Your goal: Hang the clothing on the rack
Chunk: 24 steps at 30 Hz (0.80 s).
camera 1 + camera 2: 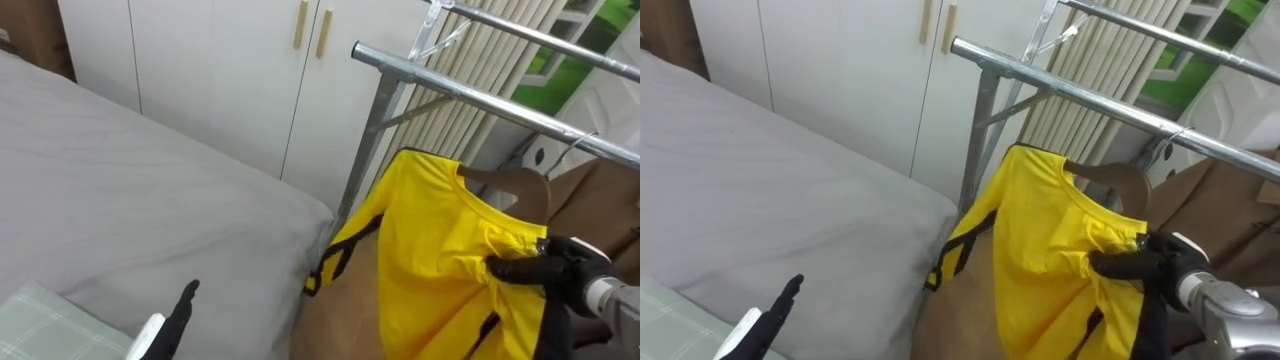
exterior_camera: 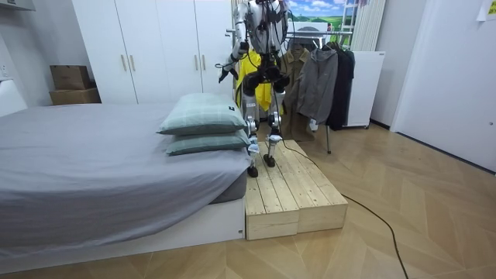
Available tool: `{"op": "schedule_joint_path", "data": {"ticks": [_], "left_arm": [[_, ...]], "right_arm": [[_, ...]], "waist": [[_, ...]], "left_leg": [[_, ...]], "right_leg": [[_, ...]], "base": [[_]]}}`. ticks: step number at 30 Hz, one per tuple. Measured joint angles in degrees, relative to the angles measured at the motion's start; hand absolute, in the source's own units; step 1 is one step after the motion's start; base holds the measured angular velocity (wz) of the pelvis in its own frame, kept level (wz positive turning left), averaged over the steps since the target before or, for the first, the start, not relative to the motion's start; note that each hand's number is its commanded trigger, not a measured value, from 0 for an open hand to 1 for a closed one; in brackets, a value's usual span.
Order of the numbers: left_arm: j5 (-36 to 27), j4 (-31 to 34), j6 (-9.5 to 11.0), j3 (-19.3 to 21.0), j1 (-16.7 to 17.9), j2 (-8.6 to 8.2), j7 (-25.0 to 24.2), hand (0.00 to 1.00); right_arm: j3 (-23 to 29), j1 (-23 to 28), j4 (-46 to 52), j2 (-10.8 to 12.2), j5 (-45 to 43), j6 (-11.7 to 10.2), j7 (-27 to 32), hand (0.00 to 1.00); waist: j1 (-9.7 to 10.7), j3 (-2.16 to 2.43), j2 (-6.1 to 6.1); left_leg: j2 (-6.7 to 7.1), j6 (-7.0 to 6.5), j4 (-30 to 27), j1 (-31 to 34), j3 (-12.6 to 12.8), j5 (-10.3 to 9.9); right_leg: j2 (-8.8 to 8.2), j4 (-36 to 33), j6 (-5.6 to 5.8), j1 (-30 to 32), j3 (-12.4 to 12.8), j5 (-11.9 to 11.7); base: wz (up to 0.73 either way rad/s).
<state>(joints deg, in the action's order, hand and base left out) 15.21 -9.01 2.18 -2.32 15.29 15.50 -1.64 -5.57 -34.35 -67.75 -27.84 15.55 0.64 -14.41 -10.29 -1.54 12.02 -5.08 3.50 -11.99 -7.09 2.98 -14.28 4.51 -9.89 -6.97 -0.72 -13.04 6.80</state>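
Observation:
A yellow shirt [image 1: 430,250] with black trim hangs on a brown wooden hanger [image 1: 515,187], seen too in the room view as a yellow shirt [image 2: 249,76]. The hanger's wire hook [image 1: 578,141] reaches up to the lower bar of the metal clothes rack [image 1: 450,88]. My right hand [image 1: 535,266] is at the shirt's right shoulder, its dark fingers curled into the yellow cloth. My left hand [image 1: 182,303] hovers low over the grey bed [image 1: 130,190] with its fingers straight and nothing in it. I stand on a wooden platform [image 2: 291,190] between the bed and the rack.
Brown garments [image 1: 600,200] hang to the right of the shirt on the same rack; dark jackets [image 2: 325,81] hang further along. White wardrobe doors [image 1: 220,70] stand behind the bed. Two green pillows [image 2: 205,128] lie at the bed's end, one corner by my left hand.

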Motion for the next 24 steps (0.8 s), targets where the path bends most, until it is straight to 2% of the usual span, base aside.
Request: {"op": "schedule_joint_path", "data": {"ticks": [4,10,14,19,24], "left_arm": [[0.0,0.0,0.0,-0.2,0.0,0.16,0.0,0.00],[0.1,-0.2,0.0,-0.2,0.0,0.59,0.0,0.00],[0.1,-1.2,0.4,-0.1,0.0,0.62,0.0,0.00],[0.1,-1.5,1.0,-0.2,0.0,0.74,0.3,0.00],[0.2,-1.4,3.8,-0.2,0.0,0.75,2.2,0.00]], "right_arm": [[-0.1,0.0,0.4,0.0,-0.3,-0.1,2.4,0.00],[-0.1,0.0,1.2,0.0,-0.3,-0.7,5.7,0.00],[-0.1,0.0,1.2,0.0,-0.3,-1.1,6.3,0.00],[-0.1,0.0,1.2,0.0,-0.1,-3.1,7.9,0.00],[0.0,0.0,1.5,0.0,-0.5,-6.2,11.6,0.00]], "waist": [[0.0,0.24,-0.54],[0.0,0.24,-1.45],[0.0,0.22,-1.53],[0.0,0.12,-1.88],[0.3,0.14,-2.71]], "left_leg": [[-0.02,0.00,-0.3,-0.1,0.1,0.0],[-0.07,0.00,-0.1,-0.3,0.1,0.0],[-0.07,0.00,0.2,-0.3,0.2,0.0],[-0.04,0.01,0.1,-0.1,0.1,0.0],[-0.06,0.01,0.2,0.0,0.1,0.0]], "right_leg": [[0.04,0.0,-0.01,-0.1,0.2,0.0],[0.10,-0.3,-0.05,-0.1,0.4,0.0],[0.06,-0.9,-0.19,0.4,0.5,0.1],[0.05,-0.9,-0.22,0.5,0.5,0.1],[0.07,-0.8,-0.21,0.6,0.4,0.1]], "base": [[-0.04],[0.00],[0.00],[0.00],[0.00]]}}
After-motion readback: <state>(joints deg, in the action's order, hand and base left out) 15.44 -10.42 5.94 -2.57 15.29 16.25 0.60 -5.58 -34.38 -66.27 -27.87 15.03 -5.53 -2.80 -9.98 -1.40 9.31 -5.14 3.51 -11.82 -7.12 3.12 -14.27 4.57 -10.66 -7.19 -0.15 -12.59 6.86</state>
